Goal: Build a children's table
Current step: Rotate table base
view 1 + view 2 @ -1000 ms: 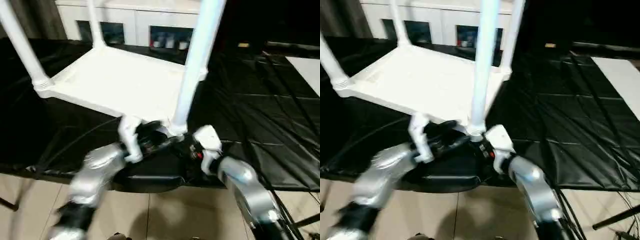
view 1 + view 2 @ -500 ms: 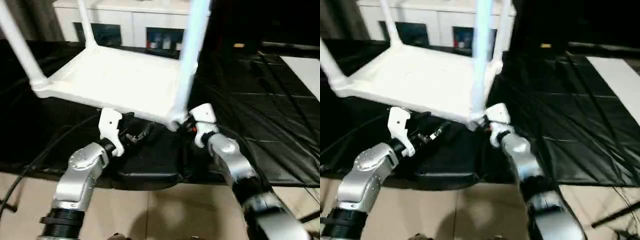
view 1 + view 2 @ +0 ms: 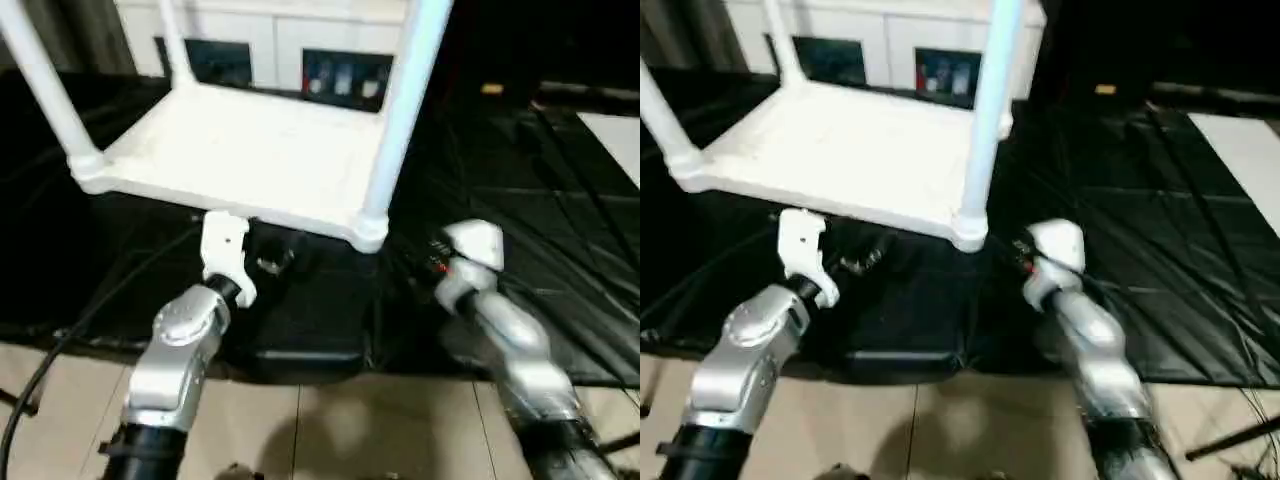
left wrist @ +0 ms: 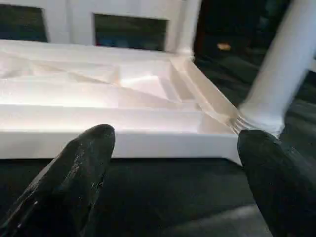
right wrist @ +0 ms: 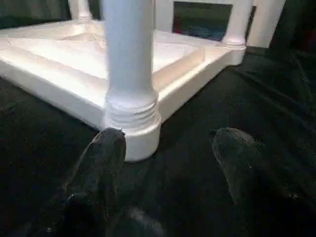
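- Tabletop (image 3: 240, 160) upside down on black sheet (image 3: 520, 200), upper left of the head views, legs screwed in, near leg (image 3: 400, 110) at one o'clock.
- Left gripper (image 4: 173, 168) at seven o'clock, spread wide, empty.
- Right gripper (image 5: 168, 148) at four o'clock, parted, holding nothing, just beside the near corner socket (image 5: 132, 123).

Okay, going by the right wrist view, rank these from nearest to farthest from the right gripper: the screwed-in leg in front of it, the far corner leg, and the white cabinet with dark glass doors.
1. The white round tapered leg, in its corner socket just ahead of the right gripper.
2. The far corner leg, across the white ribbed tabletop.
3. The white cabinet with dark glass doors, behind the table.
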Motion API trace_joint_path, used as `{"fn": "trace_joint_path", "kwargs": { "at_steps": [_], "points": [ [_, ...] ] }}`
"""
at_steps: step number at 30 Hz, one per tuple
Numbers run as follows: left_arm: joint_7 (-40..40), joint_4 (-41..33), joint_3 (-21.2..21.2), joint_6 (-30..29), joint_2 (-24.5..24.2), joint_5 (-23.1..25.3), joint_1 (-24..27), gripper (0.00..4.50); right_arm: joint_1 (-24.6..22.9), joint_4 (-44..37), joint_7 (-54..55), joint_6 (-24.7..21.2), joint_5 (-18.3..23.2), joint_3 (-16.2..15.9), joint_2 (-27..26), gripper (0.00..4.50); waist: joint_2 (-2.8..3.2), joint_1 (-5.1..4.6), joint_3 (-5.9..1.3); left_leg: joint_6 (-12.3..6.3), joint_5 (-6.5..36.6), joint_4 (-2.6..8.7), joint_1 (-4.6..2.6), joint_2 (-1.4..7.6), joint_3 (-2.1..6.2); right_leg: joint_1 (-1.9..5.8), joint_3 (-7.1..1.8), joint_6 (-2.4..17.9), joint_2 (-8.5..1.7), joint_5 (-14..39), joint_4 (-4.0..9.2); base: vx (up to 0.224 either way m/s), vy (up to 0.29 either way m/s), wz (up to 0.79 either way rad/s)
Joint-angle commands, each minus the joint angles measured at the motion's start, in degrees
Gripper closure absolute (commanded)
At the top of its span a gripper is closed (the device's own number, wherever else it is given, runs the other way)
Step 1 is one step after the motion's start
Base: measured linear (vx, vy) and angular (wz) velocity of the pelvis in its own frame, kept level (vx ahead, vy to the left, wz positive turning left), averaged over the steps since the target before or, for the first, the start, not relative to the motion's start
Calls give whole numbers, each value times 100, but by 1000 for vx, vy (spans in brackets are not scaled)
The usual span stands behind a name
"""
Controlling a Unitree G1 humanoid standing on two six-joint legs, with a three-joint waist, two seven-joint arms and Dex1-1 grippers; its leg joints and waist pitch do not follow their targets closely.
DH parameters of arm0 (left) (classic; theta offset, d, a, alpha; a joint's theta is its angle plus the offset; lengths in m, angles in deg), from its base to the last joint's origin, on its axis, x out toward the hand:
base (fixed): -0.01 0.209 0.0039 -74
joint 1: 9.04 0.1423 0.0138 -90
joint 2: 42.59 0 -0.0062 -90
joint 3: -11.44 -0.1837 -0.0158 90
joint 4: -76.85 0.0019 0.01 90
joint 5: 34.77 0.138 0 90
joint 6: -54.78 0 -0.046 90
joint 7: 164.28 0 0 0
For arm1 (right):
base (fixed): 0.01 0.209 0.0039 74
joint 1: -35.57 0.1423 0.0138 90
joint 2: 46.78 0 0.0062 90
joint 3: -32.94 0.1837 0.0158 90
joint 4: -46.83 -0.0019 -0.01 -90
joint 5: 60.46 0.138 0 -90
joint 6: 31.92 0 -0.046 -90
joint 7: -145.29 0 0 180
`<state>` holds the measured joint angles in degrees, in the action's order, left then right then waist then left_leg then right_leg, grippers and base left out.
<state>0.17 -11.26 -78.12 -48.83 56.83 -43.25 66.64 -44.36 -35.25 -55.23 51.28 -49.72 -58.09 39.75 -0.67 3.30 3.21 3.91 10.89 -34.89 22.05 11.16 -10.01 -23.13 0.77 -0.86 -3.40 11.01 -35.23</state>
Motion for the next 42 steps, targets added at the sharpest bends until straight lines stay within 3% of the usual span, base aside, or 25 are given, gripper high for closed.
{"fn": "trace_joint_path", "kwargs": {
  "at_steps": [1,4,8,9,10,12,13,14,15,16,17,18,20,22,23,24,26,28,32,36,37,39,40,41,42],
  "points": [
    [142,-41,49,-37,44,47,-95,4,-77,-309,-45,-168,-70,-96,-6,133,19,-19,-324,-9,1613,504,-104,155,38,216,-154,946,-292,1210,465,0,0,0],
    [222,-1,11,33,27,115,-123,4,-186,-546,177,-315,56,15,-295,133,39,-73,-294,162,2591,555,-225,142,76,176,-123,583,-287,2669,584,0,0,0],
    [539,1,147,69,103,216,-125,4,-152,-815,430,-589,171,-35,-405,133,53,-173,-214,80,3414,543,-433,72,110,157,32,299,-200,4025,791,0,0,0],
    [579,-4,172,56,115,219,-127,4,-136,-844,444,-643,173,-53,-407,133,88,-204,-210,239,3747,372,-944,118,0,-140,31,429,-18,3925,881,-13,1,-30],
    [663,-4,227,45,143,208,-125,4,-105,-860,439,-705,163,-82,-420,133,76,-263,-121,247,3949,503,-932,160,45,-58,135,526,82,3530,830,-13,1,-30],
    [771,6,275,23,151,235,-120,4,-46,-828,416,-763,140,-124,-447,133,66,-311,-109,196,4123,599,-889,196,83,75,205,516,12,3348,780,32,38,-67],
    [809,14,290,39,153,250,-115,4,-5,-786,405,-804,106,-142,-473,133,48,-324,-160,138,3870,620,-738,155,88,263,175,515,-104,3234,754,49,51,-73],
    [820,15,293,37,150,256,-111,4,17,-761,397,-814,61,-161,-478,133,88,-310,-195,122,3603,620,-677,126,70,329,118,552,-169,3120,766,55,48,-68],
    [841,9,293,30,139,273,-102,4,65,-706,355,-809,-14,-205,-484,133,52,-267,-236,-57,2667,696,-135,42,167,675,53,354,-387,3020,725,60,29,-35],
    [847,3,292,26,136,278,-98,4,84,-687,330,-798,-44,-226,-483,133,-26,-243,-390,-89,1551,578,-80,13,191,681,-96,395,-482,2194,636,60,29,-35],
    [825,-3,272,45,109,297,-91,4,110,-677,294,-809,-38,-251,-471,133,-35,-244,-444,-150,543,481,-66,10,222,618,-106,629,-421,769,459,68,-16,-5],
    [821,-8,264,62,97,309,-83,4,124,-677,301,-832,-28,-259,-460,133,-40,-268,-492,-217,86,400,-128,6,224,542,-106,791,-375,-2,376,76,-36,2],
    [833,-25,279,72,108,303,-69,4,143,-667,299,-857,-17,-264,-431,133,-53,-289,-559,-539,-1512,217,-102,-65,200,490,-106,1455,-256,-2577,111,68,-30,3],
    [900,-45,318,60,132,315,-52,4,153,-642,273,-872,-17,-266,-387,133,-51,-224,-547,-741,-1566,190,-97,-62,157,441,-88,1715,-239,-2867,91,0,0,0],
    [901,-45,319,60,133,314,-52,4,153,-641,273,-872,-17,-266,-387,133,-41,-189,-504,-818,-1135,233,-96,-16,139,407,-72,1815,-273,-2369,138,0,0,0],
    [917,-56,329,53,134,312,-41,4,151,-637,242,-878,-35,-273,-363,133,-126,-181,-479,-835,-822,252,-100,-1,108,400,-74,1817,-280,-1971,188,0,0,0],
    [1004,-71,355,85,128,333,-26,4,134,-614,138,-878,-44,-264,-329,133,-50,-107,-396,-635,216,344,-169,120,109,327,-52,1700,-311,-236,304,0,0,0],
    [1025,-73,347,78,98,364,-27,4,119,-614,110,-880,-43,-266,-315,133,-47,-102,-345,-373,821,400,-207,146,92,282,-54,1499,-308,656,389,0,0,0],
    [940,-46,339,98,67,327,-49,4,70,-624,55,-865,-21,-316,-286,133,-24,-106,-329,-7,1442,456,-250,139,94,245,-60,1112,-295,1502,455,-39,2,5],
    [879,-20,345,126,75,297,-90,4,30,-652,54,-860,-21,-340,-310,133,-19,-175,-230,20,3101,517,-524,73,125,211,88,741,-223,3529,677,0,0,0],
    [881,-22,347,121,82,291,-100,4,20,-664,52,-862,-24,-346,-325,133,-34,-216,-192,-44,3429,485,-628,32,132,203,181,601,-180,4174,767,0,0,0],
    [891,-43,343,111,85,290,-95,4,-4,-692,51,-868,-27,-353,-344,133,28,-286,-148,-98,3798,438,-841,24,160,148,381,414,-159,4564,934,0,0,0],
    [891,-57,339,106,91,281,-83,4,-20,-698,57,-866,-32,-354,-352,133,57,-302,-173,-139,3762,523,-780,71,216,322,422,389,-225,4278,892,0,0,0],
    [890,-60,338,106,92,277,-80,4,-24,-696,63,-863,-35,-358,-352,133,77,-315,-202,-157,3594,606,-644,99,241,503,400,435,-286,3967,814,57,16,-21],
    [887,-62,337,106,92,274,-79,4,-19,-684,79,-848,-76,-379,-338,133,97,-317,-191,-150,3612,615,-654,100,226,491,407,477,-292,3975,835,60,12,-17]
  ]
}}
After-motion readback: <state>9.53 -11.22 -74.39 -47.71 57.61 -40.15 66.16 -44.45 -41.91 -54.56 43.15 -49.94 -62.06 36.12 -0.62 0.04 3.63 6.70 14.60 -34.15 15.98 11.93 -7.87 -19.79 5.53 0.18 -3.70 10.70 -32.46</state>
